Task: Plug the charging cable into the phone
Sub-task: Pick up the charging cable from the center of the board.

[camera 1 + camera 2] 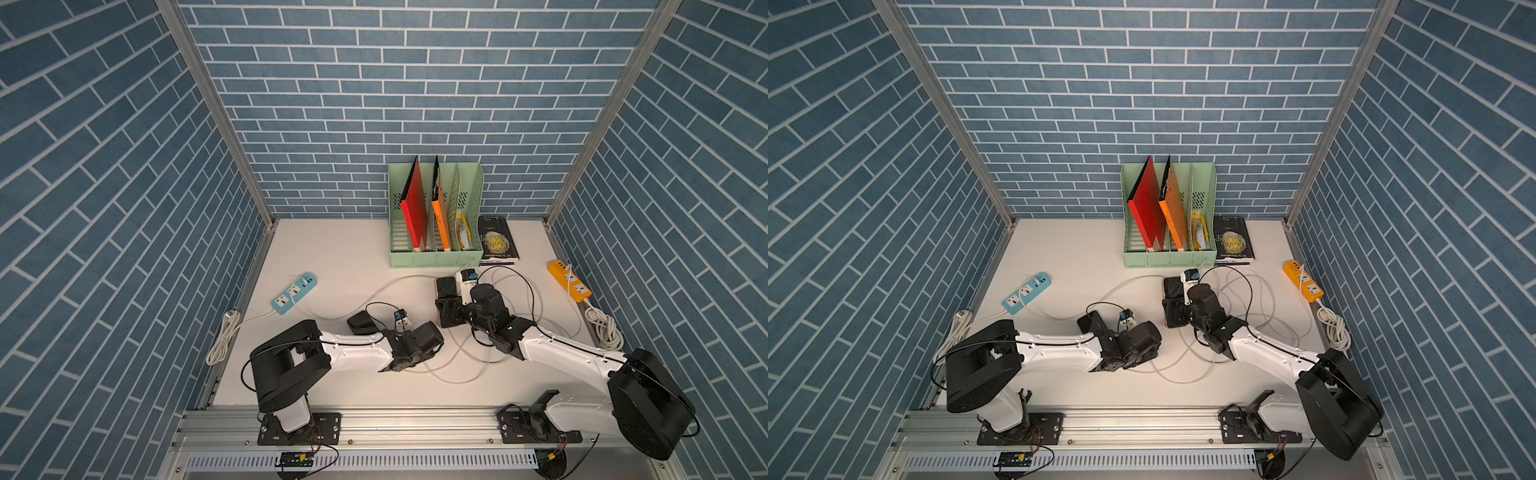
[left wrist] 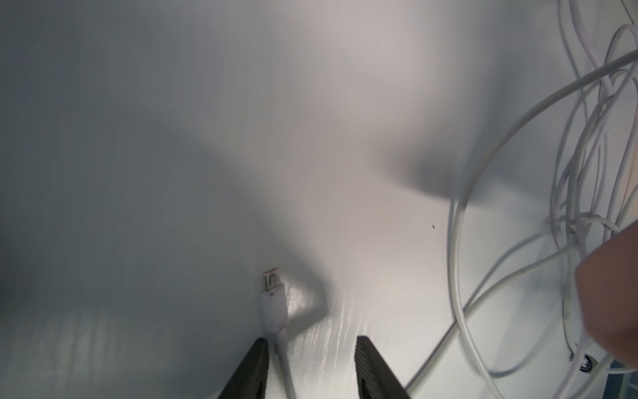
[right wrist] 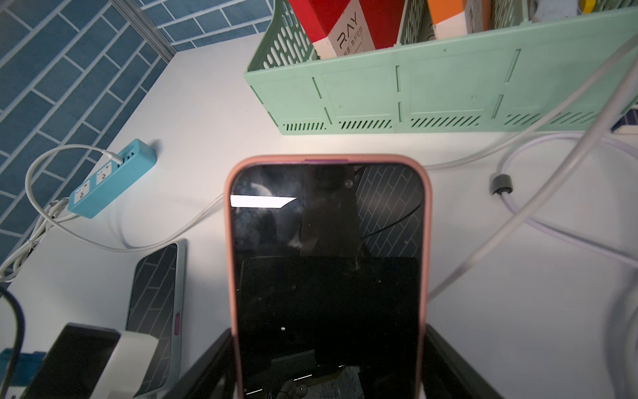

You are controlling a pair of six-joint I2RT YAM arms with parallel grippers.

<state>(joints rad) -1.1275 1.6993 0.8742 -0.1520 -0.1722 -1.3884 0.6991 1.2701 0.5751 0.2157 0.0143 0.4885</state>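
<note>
Phone, pink case, screen up, sits near green file rack; right gripper clamps its long edges. Left gripper jaws stand apart; charging cable plug end lies between them on white table, against one finger.
</note>
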